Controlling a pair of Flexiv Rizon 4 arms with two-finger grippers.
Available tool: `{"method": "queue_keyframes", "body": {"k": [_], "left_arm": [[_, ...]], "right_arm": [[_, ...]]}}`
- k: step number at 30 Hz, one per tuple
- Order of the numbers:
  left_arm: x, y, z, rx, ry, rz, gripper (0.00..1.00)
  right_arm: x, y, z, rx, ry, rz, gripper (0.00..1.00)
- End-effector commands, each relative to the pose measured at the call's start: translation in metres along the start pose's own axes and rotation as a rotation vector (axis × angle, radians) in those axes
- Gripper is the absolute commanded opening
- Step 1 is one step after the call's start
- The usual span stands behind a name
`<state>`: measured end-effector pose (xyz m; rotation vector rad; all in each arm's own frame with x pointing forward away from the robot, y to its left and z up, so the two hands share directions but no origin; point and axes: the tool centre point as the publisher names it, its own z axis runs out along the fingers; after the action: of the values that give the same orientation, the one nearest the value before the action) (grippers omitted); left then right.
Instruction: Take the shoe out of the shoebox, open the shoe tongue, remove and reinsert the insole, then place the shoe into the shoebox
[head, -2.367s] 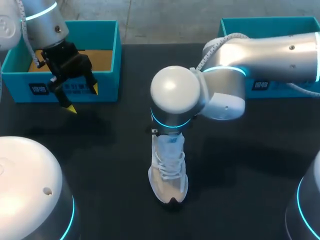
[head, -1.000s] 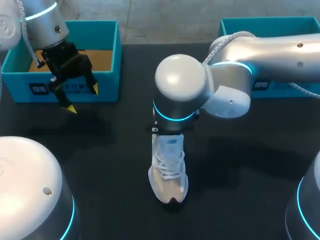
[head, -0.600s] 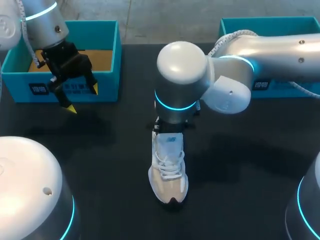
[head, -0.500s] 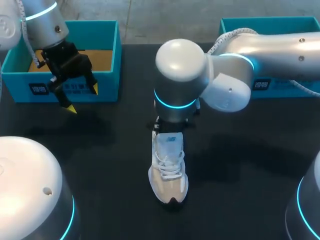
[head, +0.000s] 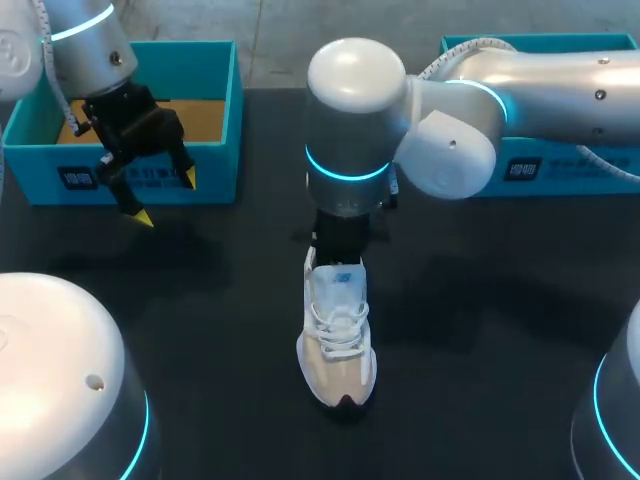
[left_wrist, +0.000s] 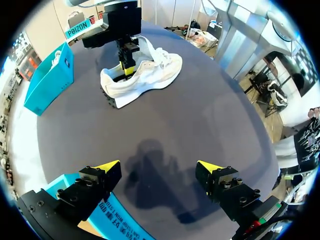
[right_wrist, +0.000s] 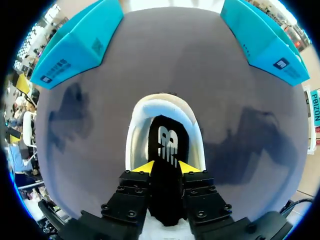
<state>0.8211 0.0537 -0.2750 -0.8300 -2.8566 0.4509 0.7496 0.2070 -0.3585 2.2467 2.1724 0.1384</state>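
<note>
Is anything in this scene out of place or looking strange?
Only the black insole: the right gripper pinches it, and it sticks up out of the white shoe, which stands upright on the table. Nothing looks spilled or damaged.

My bench (head: 500, 340) is matte black and fills most of the head view, from the lower edge up to its far edge near the top. Soft shadows (head: 180, 245) lie at upper left and right of centre. The light is even and diffuse.
</note>
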Motion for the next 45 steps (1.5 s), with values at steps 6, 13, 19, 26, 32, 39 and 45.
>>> {"method": "queue_keyframes", "body": {"k": [6,13,19,26,32,39,45], "left_arm": [[0.000,0.000,0.000,-0.001,0.001,0.001,1.00],[0.000,0.000,0.000,-0.001,0.001,0.001,1.00],[0.000,0.000,0.000,-0.001,0.001,0.001,1.00],[0.000,0.000,0.000,-0.001,0.001,0.001,1.00],[0.000,0.000,0.000,-0.001,0.001,0.001,1.00],[0.000,0.000,0.000,-0.001,0.001,0.001,1.00],[0.000,0.000,0.000,-0.001,0.001,0.001,1.00]], "right_arm": [[-0.004,-0.003,-0.001,0.054,0.001,0.018,0.48],[-0.007,-0.016,-0.004,0.088,-0.007,0.043,0.82],[-0.005,-0.027,-0.007,0.099,-0.020,0.052,0.95],[0.000,-0.037,-0.006,0.099,-0.020,0.059,0.95],[0.004,-0.043,-0.008,0.099,-0.021,0.067,0.96],[0.004,-0.038,-0.011,0.107,-0.021,0.066,0.98],[0.004,-0.032,-0.012,0.133,-0.020,0.034,1.00]]}}
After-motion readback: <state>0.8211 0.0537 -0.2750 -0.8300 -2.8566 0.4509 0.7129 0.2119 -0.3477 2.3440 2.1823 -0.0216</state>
